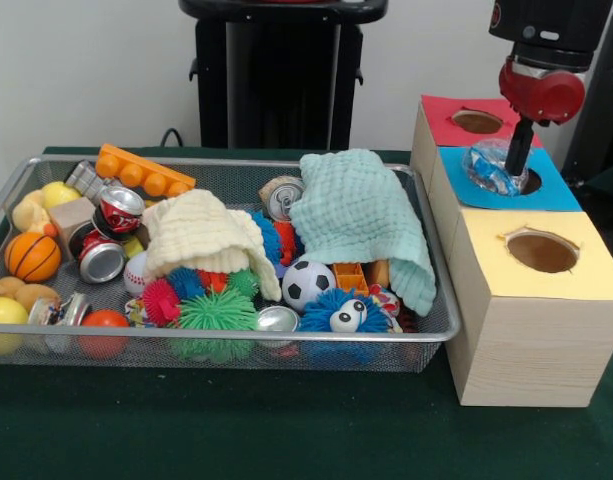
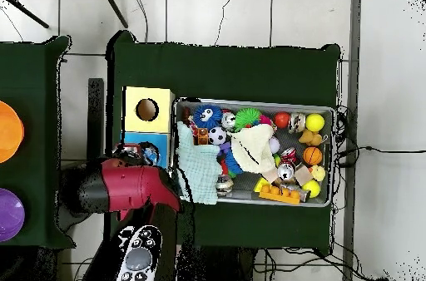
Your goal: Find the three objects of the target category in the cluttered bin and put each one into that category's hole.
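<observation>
My gripper hangs over the blue box, right at its round hole. It is shut on a crumpled clear plastic piece with blue marks, which tilts across the hole's left rim. From above, the red arm hides most of this; the gripper and the blue box show only in part. The wire bin holds crushed cans, balls such as a soccer ball, spiky toys and an orange brick.
A red box stands behind the blue one and a yellow box in front, each with a hole. Two cloths, cream and mint, cover part of the bin's contents. The bin sits beside the yellow box.
</observation>
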Available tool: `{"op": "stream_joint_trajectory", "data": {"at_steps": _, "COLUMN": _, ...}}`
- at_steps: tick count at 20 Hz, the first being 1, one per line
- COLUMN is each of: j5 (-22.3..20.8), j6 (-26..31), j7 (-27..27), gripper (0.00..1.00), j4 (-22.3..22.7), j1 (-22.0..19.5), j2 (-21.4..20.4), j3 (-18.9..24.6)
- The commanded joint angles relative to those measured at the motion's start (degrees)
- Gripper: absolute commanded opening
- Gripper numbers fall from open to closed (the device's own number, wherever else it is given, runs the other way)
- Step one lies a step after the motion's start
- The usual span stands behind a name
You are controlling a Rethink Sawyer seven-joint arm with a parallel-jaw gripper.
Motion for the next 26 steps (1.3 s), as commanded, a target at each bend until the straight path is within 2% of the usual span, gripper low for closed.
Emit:
{"op": "stream_joint_trajectory", "data": {"at_steps": 1, "j5": 1.2, "j6": 5.7, "j7": 19.5, "gripper": 0.00, "j4": 1.2, "j1": -0.7, "j2": 5.6, "j3": 1.6}}
{"op": "stream_joint_trajectory", "data": {"at_steps": 5, "j5": 1.8, "j6": 6.3, "j7": 20.1, "gripper": 0.00, "j4": -1.2, "j1": -0.5, "j2": 8.6, "j3": 1.5}}
{"op": "stream_joint_trajectory", "data": {"at_steps": 9, "j5": 1.8, "j6": 9.8, "j7": 21.0, "gripper": 0.00, "j4": -3.1, "j1": 0.9, "j2": 10.6, "j3": -0.3}}
{"op": "stream_joint_trajectory", "data": {"at_steps": 22, "j5": 1.2, "j6": 15.1, "j7": 22.1, "gripper": 0.00, "j4": -3.8, "j1": 2.8, "j2": 12.6, "j3": -4.3}}
{"op": "stream_joint_trajectory", "data": {"at_steps": 26, "j5": 1.5, "j6": 13.8, "j7": 21.9, "gripper": 0.00, "j4": -3.2, "j1": 2.6, "j2": 12.9, "j3": -4.1}}
